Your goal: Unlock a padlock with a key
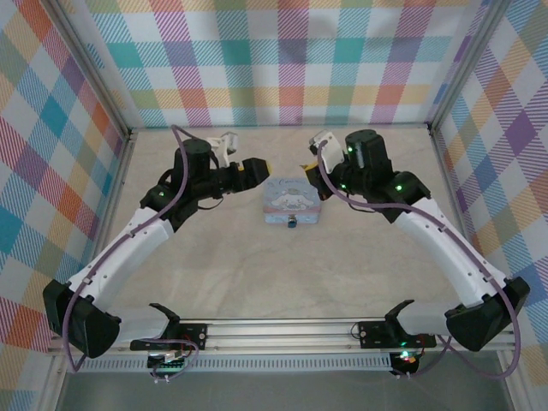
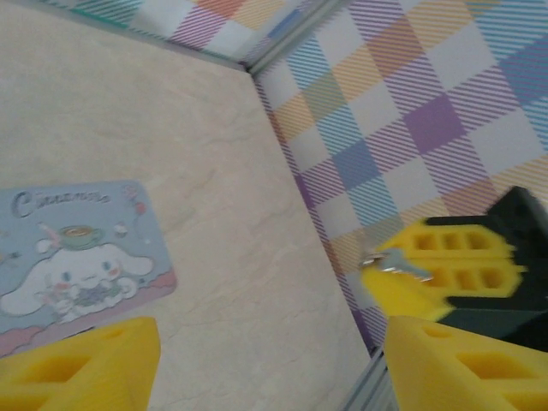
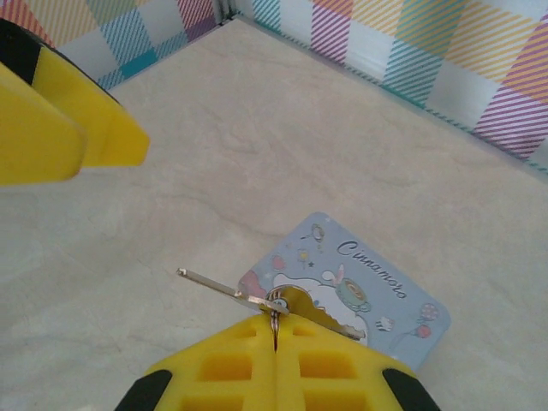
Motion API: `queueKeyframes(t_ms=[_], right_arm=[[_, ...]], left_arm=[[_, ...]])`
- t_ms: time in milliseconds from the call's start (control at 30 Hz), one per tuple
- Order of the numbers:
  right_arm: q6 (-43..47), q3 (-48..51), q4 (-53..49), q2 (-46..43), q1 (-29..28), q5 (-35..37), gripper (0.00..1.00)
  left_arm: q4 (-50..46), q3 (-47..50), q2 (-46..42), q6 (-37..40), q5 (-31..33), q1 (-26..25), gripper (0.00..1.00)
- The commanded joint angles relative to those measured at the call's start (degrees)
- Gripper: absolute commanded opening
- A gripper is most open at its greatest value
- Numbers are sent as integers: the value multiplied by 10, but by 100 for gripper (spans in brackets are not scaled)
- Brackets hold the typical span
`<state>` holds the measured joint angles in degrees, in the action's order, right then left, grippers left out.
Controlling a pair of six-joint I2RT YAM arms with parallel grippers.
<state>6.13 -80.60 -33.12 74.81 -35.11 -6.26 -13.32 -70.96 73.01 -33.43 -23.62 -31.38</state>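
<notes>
Top view: tin (image 1: pixel 291 202) mid-worktop (image 1: pixel 214 274), padlock (image 1: pixel 292 224) at its lower edge. Left gripper (image 1: pixel 254 169) and right gripper (image 1: pixel 311 169) sit well above the tin. Left wrist: left gripper wide, empty. Right wrist: right gripper pinched on key (image 3: pixel 244 294), above tin. Likely step: bringing key over. Next needs left gripper to take key from right gripper.

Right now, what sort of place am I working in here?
Probably a lab test cell, not a home or workshop: plaid-printed wall panels box in a pale marbled table, and the left arm and right arm are bolted to a metal rail at its near edge.
</notes>
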Motion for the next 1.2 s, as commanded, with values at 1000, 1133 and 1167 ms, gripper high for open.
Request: queueKeyframes(t_ms=[1000, 1133, 1167], right_arm=[[-51, -20, -29, 23, -33, -30, 2], [-54, -15, -25, 17, -33, -31, 9], [-55, -12, -24, 14, -33, -30, 15]], left_arm=[[-1, -66, 57, 62, 28, -68, 19], [-6, -66, 57, 67, 29, -68, 5], [-7, -67, 57, 70, 31, -68, 0]])
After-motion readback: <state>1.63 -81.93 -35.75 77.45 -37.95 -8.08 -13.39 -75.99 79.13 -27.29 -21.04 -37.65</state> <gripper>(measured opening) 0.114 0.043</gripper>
